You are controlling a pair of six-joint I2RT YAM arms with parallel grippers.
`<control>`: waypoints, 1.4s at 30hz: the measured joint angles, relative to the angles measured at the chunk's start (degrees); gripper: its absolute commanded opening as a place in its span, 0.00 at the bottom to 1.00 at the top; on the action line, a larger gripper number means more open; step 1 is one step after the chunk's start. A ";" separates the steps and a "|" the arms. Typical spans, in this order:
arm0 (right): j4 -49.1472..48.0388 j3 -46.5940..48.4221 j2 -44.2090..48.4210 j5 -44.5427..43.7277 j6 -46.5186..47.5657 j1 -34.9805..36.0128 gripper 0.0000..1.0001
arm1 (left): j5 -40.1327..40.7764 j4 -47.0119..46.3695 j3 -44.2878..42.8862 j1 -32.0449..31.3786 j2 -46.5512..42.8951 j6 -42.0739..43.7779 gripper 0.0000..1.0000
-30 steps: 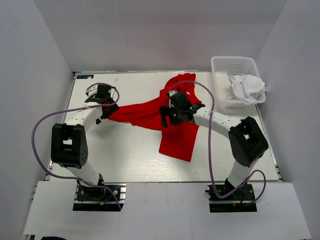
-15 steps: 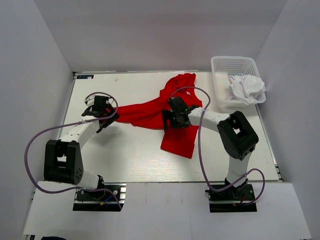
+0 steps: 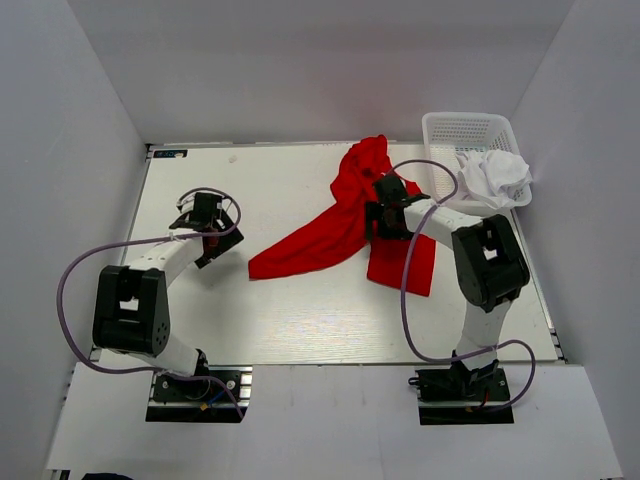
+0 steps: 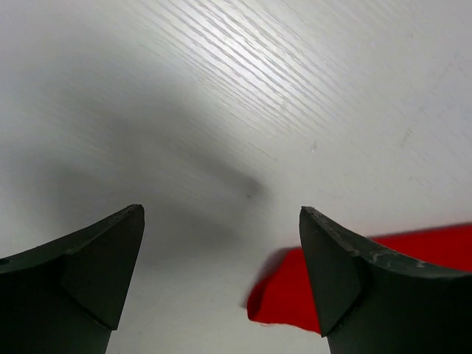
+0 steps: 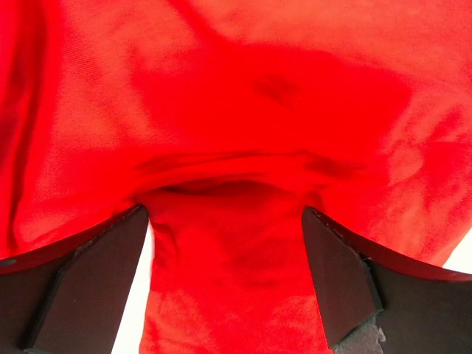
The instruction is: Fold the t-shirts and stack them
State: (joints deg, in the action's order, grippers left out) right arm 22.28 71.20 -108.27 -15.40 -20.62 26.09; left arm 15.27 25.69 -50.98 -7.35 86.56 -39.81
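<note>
- The red t-shirt (image 3: 320, 240) lies crumpled on the table (image 3: 280, 320). Its collar and sleeves cannot be told apart, and the right gripper (image 3: 385, 217) hides part of it in the top view.
- Right arm: reaches left over the shirt. The fingers (image 5: 88, 280) are spread wide with bunched red cloth between them, not pinched.
- Left arm: bent low, with the left gripper (image 3: 207, 228) over bare table. Its jaws are apart and hold nothing; the shirt's near tip lies just beside it.
- The white t-shirt (image 3: 495, 175) sits wadded in the mesh basket (image 3: 455, 128) at the far right corner, spilling over the rim.
</note>
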 measured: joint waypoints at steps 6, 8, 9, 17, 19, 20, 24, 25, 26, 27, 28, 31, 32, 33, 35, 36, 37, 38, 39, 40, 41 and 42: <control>-0.20 -1.22 5.40 2.54 3.34 2.08 0.90 | -8.98 -3.13 3.56 -1.14 -0.26 2.43 1.00; -0.76 -3.56 9.66 2.62 3.34 2.91 0.90 | -12.35 -3.61 6.19 -1.88 -1.49 3.43 1.00; -0.92 -4.81 11.98 2.62 2.99 3.17 0.90 | -14.21 -4.09 7.76 -2.51 -2.69 3.89 1.00; -1.73 -12.46 21.29 -1.11 -3.78 2.05 0.90 | -17.31 -5.53 11.02 -5.84 -4.87 3.93 0.68; -1.75 -13.81 21.81 -2.01 -5.16 1.60 0.90 | -16.94 -5.84 10.62 -6.01 -3.85 3.80 0.53; -1.64 -14.56 22.21 -2.47 -5.86 1.40 0.90 | -16.87 -5.97 10.56 -6.01 -3.65 3.43 0.48; -1.03 -16.59 23.96 -4.52 -7.69 0.57 0.90 | -16.81 -6.21 10.62 -6.51 -2.99 3.34 0.44; -0.70 -16.74 24.26 -4.98 -8.02 0.46 0.90 | -17.05 -6.34 10.71 -6.73 -2.99 3.41 0.44; -0.24 -16.74 24.48 -5.64 -8.52 0.22 0.90 | -17.33 -6.58 10.82 -6.91 -3.02 3.48 0.44; 0.11 -16.74 24.57 -6.16 -9.01 0.09 0.90 | -17.70 -6.88 10.91 -7.06 -3.02 3.58 0.43; 0.48 -16.74 24.63 -6.64 -9.31 -0.11 0.90 | -18.23 -7.13 10.97 -7.26 -2.99 3.72 0.39; 2.16 -16.87 24.65 -7.58 -10.36 -0.94 0.90 | -19.54 -7.91 11.13 -8.11 -2.32 3.82 0.11; 2.67 -17.05 24.72 -7.89 -10.73 -1.33 0.90 | -19.63 -8.13 11.15 -8.44 -1.97 3.65 0.00; 3.45 -17.33 24.87 -8.24 -11.15 -1.77 0.90 | -19.93 -8.20 11.04 -8.72 -1.66 3.72 0.00; 5.27 -18.16 25.42 -8.55 -11.85 -2.73 0.90 | -19.69 -8.13 10.73 -9.05 -1.46 3.76 0.00; 5.92 -18.71 25.83 -8.39 -12.00 -3.21 0.90 | -19.47 -8.09 10.73 -9.16 -1.49 3.76 0.00; 6.47 -19.34 26.25 -8.09 -12.00 -3.58 0.90 | -19.34 -7.98 10.73 -9.27 -1.55 3.61 0.00; 6.82 -20.02 26.62 -7.76 -11.93 -4.00 0.89 | -19.17 -7.80 10.73 -9.29 -1.66 3.54 0.00; 7.17 -20.83 26.97 -6.99 -11.78 -4.35 0.89 | -18.95 -7.48 10.73 -9.29 -1.90 3.54 0.00; 7.63 -21.33 27.08 -6.38 -11.74 -4.57 0.89 | -18.67 -6.86 10.73 -9.35 -2.14 3.56 0.00; 8.11 -21.86 27.08 -5.60 -11.69 -4.76 0.88 | -18.23 -5.97 10.73 -9.51 -2.58 3.54 0.00; 8.31 -22.36 27.08 -4.92 -11.72 -4.87 0.88 | -18.01 -5.51 10.73 -9.57 -2.97 3.54 0.00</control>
State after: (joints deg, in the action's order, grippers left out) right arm 30.59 48.84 -81.19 -20.32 -32.34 21.21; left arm -2.74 20.18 -40.25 -16.93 83.59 -36.27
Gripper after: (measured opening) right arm 0.884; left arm 0.015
